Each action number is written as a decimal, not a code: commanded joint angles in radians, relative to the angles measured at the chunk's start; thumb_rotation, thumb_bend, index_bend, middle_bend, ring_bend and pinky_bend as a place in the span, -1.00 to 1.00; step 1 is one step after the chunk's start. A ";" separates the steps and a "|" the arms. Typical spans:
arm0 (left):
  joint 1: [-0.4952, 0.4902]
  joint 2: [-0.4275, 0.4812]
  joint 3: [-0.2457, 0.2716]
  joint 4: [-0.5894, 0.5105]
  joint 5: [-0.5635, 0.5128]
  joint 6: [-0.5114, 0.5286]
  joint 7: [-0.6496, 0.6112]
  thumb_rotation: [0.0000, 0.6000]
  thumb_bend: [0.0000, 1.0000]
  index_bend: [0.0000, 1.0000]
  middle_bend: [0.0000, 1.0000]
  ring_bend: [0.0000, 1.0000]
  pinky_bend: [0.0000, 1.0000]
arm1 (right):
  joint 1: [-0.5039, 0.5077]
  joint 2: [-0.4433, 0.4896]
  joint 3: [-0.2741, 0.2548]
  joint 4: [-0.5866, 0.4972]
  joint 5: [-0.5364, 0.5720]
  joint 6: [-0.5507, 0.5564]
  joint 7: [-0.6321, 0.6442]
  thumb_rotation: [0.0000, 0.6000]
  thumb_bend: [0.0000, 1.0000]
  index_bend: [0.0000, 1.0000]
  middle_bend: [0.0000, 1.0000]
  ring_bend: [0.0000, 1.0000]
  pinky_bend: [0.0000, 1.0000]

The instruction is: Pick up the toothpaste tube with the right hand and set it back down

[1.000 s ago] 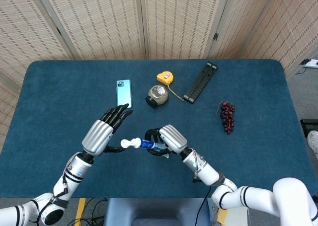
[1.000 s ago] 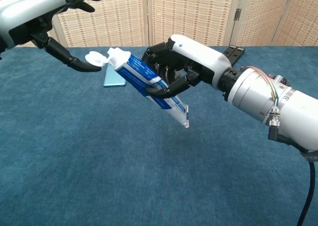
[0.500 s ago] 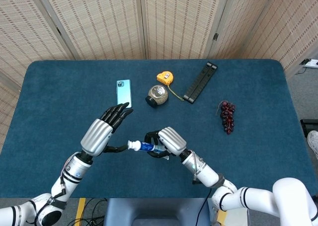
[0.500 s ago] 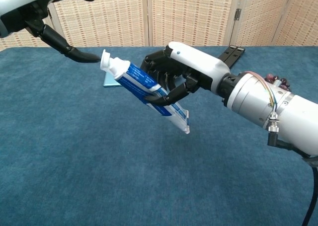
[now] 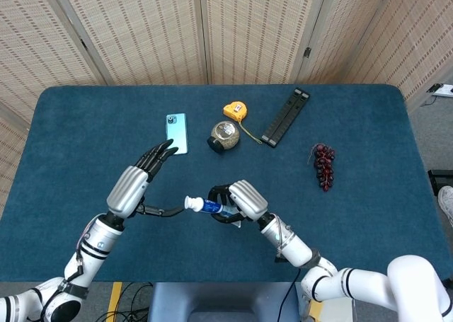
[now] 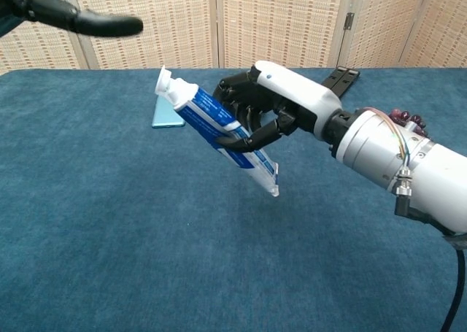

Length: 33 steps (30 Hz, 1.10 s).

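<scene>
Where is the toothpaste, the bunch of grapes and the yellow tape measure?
Blue and white toothpaste tube (image 6: 219, 124): chest view, on the blue middle of its body.
Dark red bunch of grapes (image 5: 324, 165): head view, on the middle of the cluster.
Yellow tape measure (image 5: 235, 110): head view, on its yellow case.

Tube (image 6: 219, 130): blue-and-white toothpaste tube with white cap. Held clear above the table (image 6: 109, 237), tilted, cap end raised toward the table's left side, flat crimped end lowest. Gripped around its middle by the right hand (image 6: 266, 106).
</scene>
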 commanded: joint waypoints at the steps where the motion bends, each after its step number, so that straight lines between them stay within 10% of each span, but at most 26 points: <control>1: 0.000 0.028 0.005 -0.008 0.024 -0.024 -0.129 -1.00 -0.98 -0.92 -0.96 -0.97 -0.72 | 0.010 -0.007 0.011 -0.009 -0.002 -0.001 -0.005 1.00 0.14 0.40 0.34 0.21 0.30; 33: -0.075 -0.065 0.050 0.076 0.085 -0.055 0.043 -1.00 -1.00 -1.00 -0.96 -0.97 -0.72 | 0.066 -0.080 0.090 -0.093 0.082 -0.048 -0.076 1.00 0.20 0.42 0.36 0.22 0.30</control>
